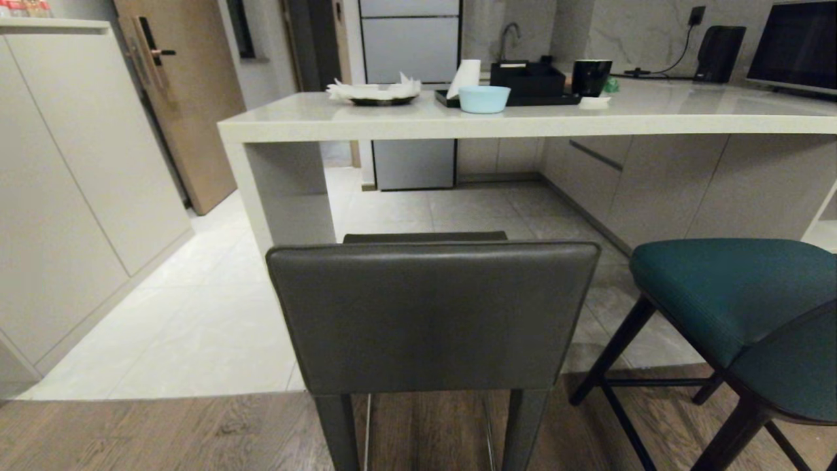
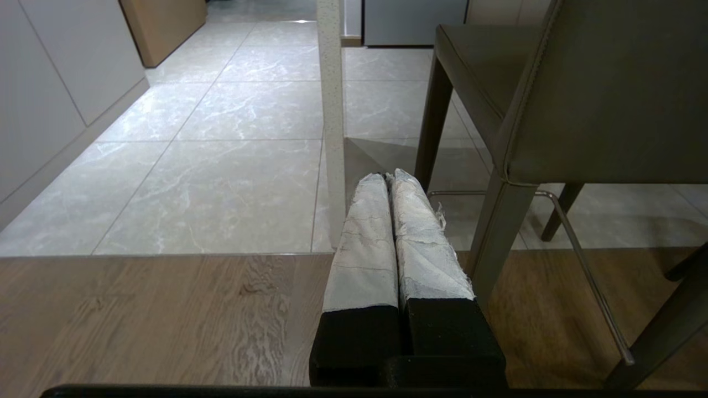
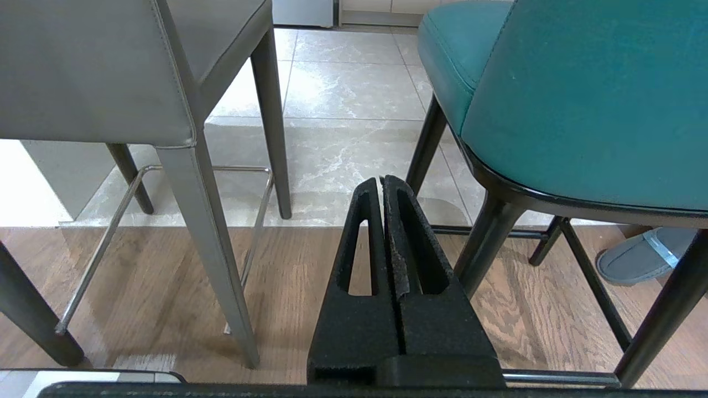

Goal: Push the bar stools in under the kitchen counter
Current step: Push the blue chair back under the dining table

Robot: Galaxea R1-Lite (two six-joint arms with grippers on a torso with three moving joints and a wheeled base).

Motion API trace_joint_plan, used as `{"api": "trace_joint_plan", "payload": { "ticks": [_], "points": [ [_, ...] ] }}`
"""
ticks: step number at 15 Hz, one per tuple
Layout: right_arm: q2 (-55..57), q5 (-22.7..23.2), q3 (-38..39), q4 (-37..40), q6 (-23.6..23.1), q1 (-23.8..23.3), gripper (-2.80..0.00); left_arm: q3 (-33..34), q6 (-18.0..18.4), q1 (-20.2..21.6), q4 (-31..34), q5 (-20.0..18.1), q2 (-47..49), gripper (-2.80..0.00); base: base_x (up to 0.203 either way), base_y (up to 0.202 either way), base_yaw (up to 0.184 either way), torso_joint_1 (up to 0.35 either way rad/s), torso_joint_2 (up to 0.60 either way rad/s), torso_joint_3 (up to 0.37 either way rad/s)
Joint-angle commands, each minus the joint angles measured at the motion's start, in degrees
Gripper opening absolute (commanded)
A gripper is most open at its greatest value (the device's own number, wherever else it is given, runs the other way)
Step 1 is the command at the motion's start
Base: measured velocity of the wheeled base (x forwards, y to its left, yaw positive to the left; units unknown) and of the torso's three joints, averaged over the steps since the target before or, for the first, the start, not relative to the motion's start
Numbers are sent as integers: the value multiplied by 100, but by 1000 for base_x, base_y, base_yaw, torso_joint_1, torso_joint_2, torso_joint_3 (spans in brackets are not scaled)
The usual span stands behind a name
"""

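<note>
Nearest the robot, both grippers hang low over the wood floor with nothing in them: the left gripper [image 2: 390, 178], its fingers wrapped in white cloth, is clenched tight, and the right gripper [image 3: 381, 181], bare black, is clenched likewise. Neither arm appears in the head view. Just ahead stands the grey-brown bar stool [image 1: 431, 314], its flat rectangular back broadside to the robot and its seat pointing at the kitchen counter [image 1: 523, 121]; the teal bar stool [image 1: 739, 307] stands beside it to the right, turned at an angle. Both stools sit out from the counter, straddling the line where wood meets pale tile, with open tiled floor between them and the counter's grey side panel [image 1: 288, 190]. The push I expect runs straight forward, away from the robot, against each backrest; the left gripper sits just left of the grey stool's rear leg, the right gripper between the two stools, nearer the teal one. Only the right wrist view shows a grey slipper [image 3: 644, 254] lying behind the teal stool's legs; only the head view shows the worktop's pale blue bowl [image 1: 484, 99] and black tray [image 1: 523, 98].
</note>
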Motion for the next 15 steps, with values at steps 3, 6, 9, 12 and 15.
{"api": "trace_joint_plan", "payload": {
  "ticks": [3, 6, 9, 12, 15],
  "points": [
    [7, 3, 0, -1, 1, 0, -280, 114, -37, -4, -12, -2, 1, -280, 0, 0, 0, 0, 0, 0],
    [7, 3, 0, -1, 10, 0, -280, 114, -37, -4, -12, -2, 1, -280, 0, 0, 0, 0, 0, 0],
    [7, 3, 0, -2, 27, 0, -280, 114, -37, -4, -12, -2, 1, -280, 0, 0, 0, 0, 0, 0],
    [7, 12, 0, -6, 32, 0, -280, 114, -37, -4, -12, -2, 1, -280, 0, 0, 0, 0, 0, 0],
    [7, 3, 0, -5, 27, -5, -280, 114, -37, -4, -12, -2, 1, -280, 0, 0, 0, 0, 0, 0]
  ]
}}
